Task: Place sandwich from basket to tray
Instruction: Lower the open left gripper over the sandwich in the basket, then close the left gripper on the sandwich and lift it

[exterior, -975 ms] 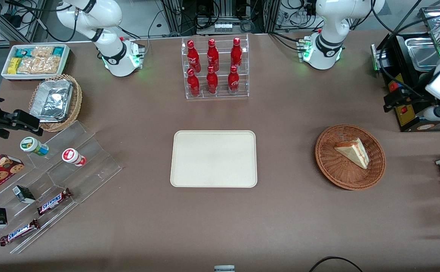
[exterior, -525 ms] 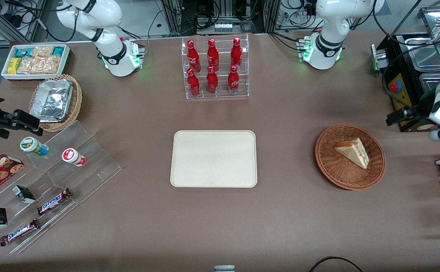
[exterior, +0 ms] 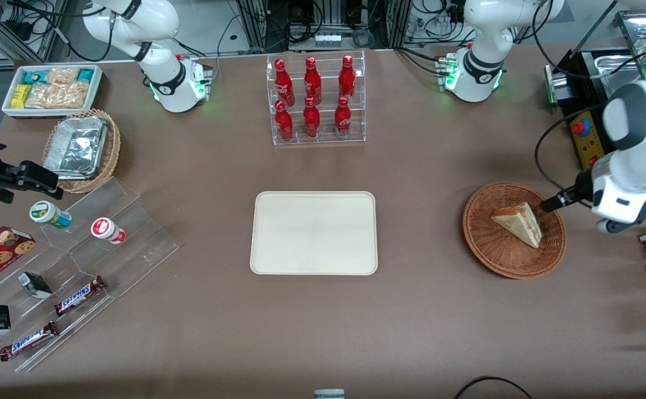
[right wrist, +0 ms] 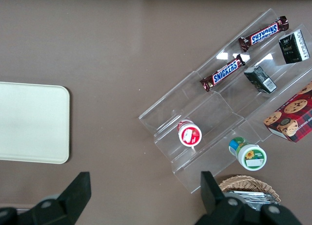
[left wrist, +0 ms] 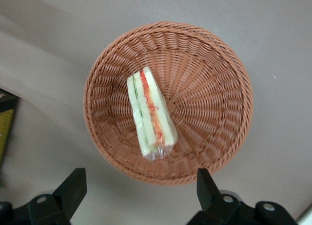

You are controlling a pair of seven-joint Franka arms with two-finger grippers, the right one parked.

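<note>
At the working arm's end of the brown table [exterior: 422,310], a triangular sandwich [exterior: 518,222] of pale bread is lying inside a round, reddish-brown woven wicker basket [exterior: 500,260], its red-orange and green filling showing along the cut edge under what looks like clear wrap. The gripper [left wrist: 139,191] is hovering above the basket's rim with its two dark fingers [left wrist: 73,188] spread wide and nothing between them; from the wrist camera the sandwich is sitting well clear of both fingertips. The white arm is reaching in over the table edge, its wrist angling down toward the basket, with the upper links running out of the front view. Only one dark fingertip is showing from the front, poking over the wicker beside the sandwich. Well apart, at mid-table, the flat cream tray [exterior: 314,266] with rounded corners and a low rim is lying bare.
</note>
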